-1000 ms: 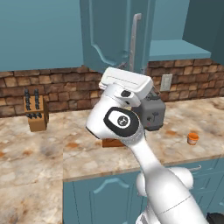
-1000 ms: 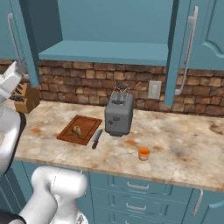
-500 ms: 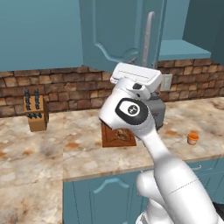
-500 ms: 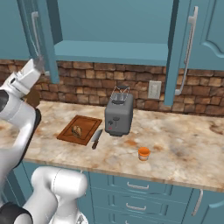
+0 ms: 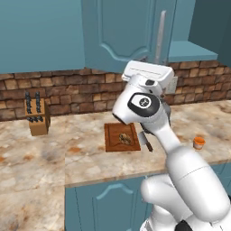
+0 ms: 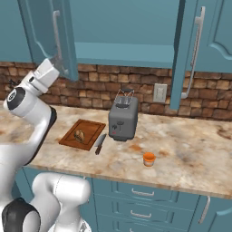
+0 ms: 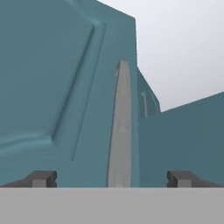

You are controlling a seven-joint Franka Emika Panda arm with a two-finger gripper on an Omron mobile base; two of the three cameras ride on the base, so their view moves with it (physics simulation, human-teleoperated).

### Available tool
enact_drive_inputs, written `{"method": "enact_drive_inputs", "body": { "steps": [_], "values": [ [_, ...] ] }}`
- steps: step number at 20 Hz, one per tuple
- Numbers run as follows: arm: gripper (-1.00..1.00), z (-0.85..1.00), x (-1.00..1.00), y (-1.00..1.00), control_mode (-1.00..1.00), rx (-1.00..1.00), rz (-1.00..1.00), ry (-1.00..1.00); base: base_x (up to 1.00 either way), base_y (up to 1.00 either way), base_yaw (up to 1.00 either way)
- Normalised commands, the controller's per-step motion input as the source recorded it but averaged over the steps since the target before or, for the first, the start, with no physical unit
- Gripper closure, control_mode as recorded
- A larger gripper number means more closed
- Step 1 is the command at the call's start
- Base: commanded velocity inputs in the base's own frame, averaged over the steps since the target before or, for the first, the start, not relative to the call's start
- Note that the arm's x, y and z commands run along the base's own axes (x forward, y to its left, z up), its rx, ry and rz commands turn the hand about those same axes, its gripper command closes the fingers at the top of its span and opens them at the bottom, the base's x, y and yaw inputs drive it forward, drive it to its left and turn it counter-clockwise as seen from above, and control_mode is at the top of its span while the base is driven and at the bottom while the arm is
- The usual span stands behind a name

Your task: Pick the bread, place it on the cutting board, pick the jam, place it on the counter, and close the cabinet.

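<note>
The bread (image 6: 79, 135) lies on the dark cutting board (image 6: 89, 128), left of the toaster; both also show past the arm, bread (image 5: 124, 138) on cutting board (image 5: 113, 131). The orange jam (image 6: 149, 159) stands on the counter (image 6: 195, 154) near its front edge, and the jam (image 5: 198, 143) shows at right. My gripper (image 6: 55, 62) is raised against the cabinet's left door (image 6: 43, 27), which stands ajar. In the hand view my gripper (image 7: 113, 179) is open, with the door's pale handle (image 7: 120, 127) straight ahead between the fingertips (image 7: 41, 178).
A grey toaster (image 6: 123, 118) stands mid-counter with a knife (image 6: 99, 143) beside the board. A knife block (image 5: 37, 119) sits at the far left. The cabinet's right door (image 6: 181, 54) hangs open edge-on, over a wall socket (image 6: 159, 92).
The arm has swung up with the hand against the left cabinet door, and that door has turned further toward shut. Bread, board and jam have not moved.
</note>
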Motion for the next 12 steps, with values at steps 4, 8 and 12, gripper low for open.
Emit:
{"method": "enact_drive_inputs", "body": {
  "steps": [4,8,12],
  "values": [
    [-1.00,0.00,0.43,-0.56,-1.00,0.06,0.05,0.00,0.00,0.00,0.00],
    [-1.00,0.00,0.39,-0.58,-1.00,0.07,0.08,0.00,0.00,0.00,0.00],
    [-1.00,0.00,0.39,-0.56,-1.00,0.05,0.09,0.00,0.00,0.00,0.00]
  ]
}}
